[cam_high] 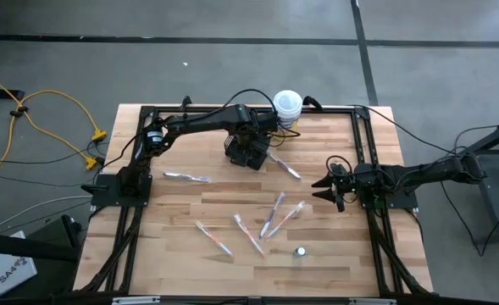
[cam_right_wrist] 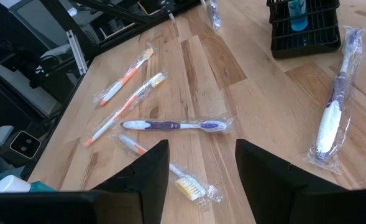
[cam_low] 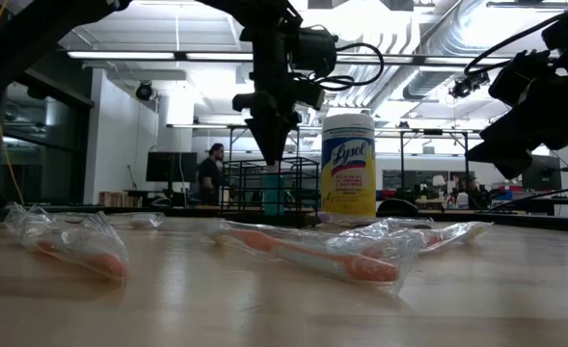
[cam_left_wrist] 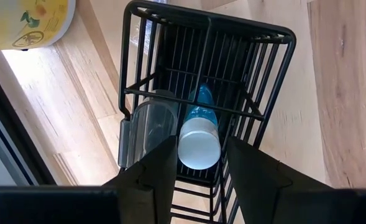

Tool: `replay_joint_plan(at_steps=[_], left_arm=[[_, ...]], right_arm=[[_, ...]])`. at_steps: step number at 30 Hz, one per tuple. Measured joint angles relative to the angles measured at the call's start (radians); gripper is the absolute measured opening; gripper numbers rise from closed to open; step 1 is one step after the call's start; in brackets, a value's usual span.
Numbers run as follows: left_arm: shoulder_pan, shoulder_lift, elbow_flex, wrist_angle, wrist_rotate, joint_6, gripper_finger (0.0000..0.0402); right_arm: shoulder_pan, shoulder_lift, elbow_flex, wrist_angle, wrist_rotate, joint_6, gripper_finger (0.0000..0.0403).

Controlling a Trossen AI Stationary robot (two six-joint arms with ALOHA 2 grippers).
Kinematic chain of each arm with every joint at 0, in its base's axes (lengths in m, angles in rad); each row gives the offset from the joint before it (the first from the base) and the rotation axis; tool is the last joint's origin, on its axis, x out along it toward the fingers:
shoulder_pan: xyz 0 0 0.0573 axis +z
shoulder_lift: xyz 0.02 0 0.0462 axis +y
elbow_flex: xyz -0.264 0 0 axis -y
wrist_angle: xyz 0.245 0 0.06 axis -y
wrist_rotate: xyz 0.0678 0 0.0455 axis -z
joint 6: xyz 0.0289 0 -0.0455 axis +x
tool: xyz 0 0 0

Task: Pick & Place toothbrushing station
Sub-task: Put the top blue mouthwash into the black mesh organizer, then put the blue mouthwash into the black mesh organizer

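High view: left end effector (cam_high: 251,146) hangs directly over the basket (cam_high: 247,153) at the worktop's (cam_high: 173,229) far edge. Left wrist view shows fingers apart, a teal tube (cam_left_wrist: 199,134) standing upright in a basket compartment right below, between the fingertips and apparently not gripped. Brushes (cam_high: 273,214) lie mid-worktop, long axes mixed. Right end effector (cam_high: 334,190), fingers apart, is nearer those; likely its pick.

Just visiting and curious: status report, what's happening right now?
Left tool open above basket, tube standing inside. Right tool open, waiting at table's right edge. Wrapped toothbrushes still scattered on table. Nothing blocking.
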State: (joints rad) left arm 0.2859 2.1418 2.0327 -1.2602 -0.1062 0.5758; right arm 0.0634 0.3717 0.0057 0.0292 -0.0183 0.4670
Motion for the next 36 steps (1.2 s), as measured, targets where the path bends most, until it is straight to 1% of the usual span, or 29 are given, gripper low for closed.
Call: replay_joint_plan(at_steps=[12, 36], left_arm=[[0.0, -0.002, 0.0, -0.002, 0.0, 0.002, 0.0136], [-0.002, -0.094, 0.002, -0.015, 0.005, 0.01, 0.0136]], right_arm=[[0.0, 0.0, 0.0, 0.0, 0.0, 0.0, 0.0176], [0.0, 0.0, 0.0, -0.001, 0.0, 0.0, 0.0176]])
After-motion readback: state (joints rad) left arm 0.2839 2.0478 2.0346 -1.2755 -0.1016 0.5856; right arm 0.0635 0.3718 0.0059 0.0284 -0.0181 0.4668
